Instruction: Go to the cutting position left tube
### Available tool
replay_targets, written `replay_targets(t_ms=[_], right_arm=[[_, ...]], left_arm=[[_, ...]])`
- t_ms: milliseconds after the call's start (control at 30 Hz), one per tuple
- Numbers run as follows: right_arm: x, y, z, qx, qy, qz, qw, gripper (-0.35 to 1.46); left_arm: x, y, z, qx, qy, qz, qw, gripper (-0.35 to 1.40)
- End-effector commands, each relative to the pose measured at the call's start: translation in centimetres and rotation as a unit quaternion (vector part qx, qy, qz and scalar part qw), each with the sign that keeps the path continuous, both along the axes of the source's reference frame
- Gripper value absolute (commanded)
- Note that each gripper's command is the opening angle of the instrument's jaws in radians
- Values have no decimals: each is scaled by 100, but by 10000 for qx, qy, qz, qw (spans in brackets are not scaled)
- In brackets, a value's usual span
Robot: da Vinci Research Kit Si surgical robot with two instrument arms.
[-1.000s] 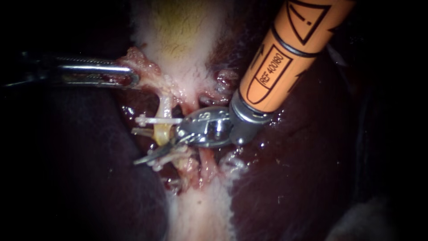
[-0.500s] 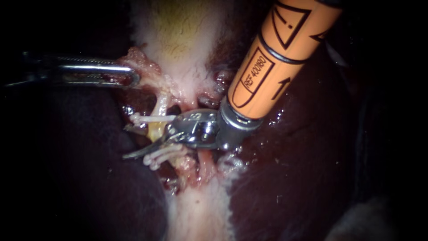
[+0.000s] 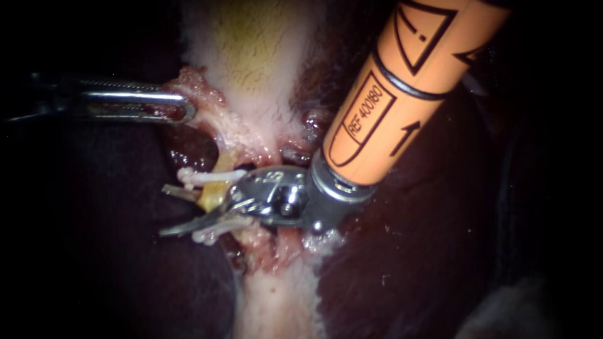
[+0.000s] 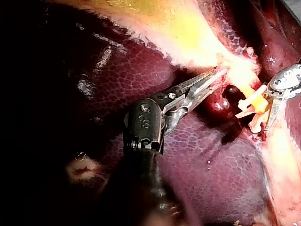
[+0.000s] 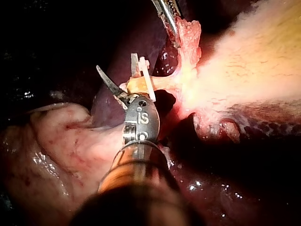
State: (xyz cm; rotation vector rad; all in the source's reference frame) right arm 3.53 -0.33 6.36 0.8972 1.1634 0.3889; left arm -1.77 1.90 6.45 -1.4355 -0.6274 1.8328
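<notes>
Yellow left tube [image 3: 215, 191] sat between the two blades of the R instrument [image 3: 171, 210]. Blades stood apart w/ a clear gap, one passing behind the tube and the other in front of it. Couldn't tell if either edge touched the tube.

Two white clips were on the tube: upper clip [image 3: 210, 177] just above the blades' crossing pt, lower clip [image 3: 210, 233] just below it. So the blades straddled the tube between the clips.

R wrist view agreed: tube [image 5: 136, 85] lay just ahead of the instrument's metal wrist, w/ one clip [image 5: 146, 77] across the tube beside the blades.

L instrument [image 3: 185, 112] was up and to the left of the tube, apart from it. Its jaws were clamped on a pink tissue flap [image 3: 196, 88] at the lower end of the gallbladder [image 3: 251, 50]. The tube ran up into that same tissue. L wrist view showed the same grip [image 4: 214, 77], w/ the tube [image 4: 256, 100] beyond the jaw tips.

Dark liver [image 3: 408, 251] lay on both sides of the tube.
</notes>
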Motion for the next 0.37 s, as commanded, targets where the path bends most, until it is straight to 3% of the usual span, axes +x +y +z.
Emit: replay_targets(t_ms=[33, 367], right_arm=[[-1, 1, 1, -1, -7, 2, 10000, 125], [-2, 1, 3, -2, -8, 2, 10000, 125]], left_arm=[[0, 0, 0, 0, -1, 0, 10000, -35], [0, 0, 1, -1, 0, 0, 10000, -35]])
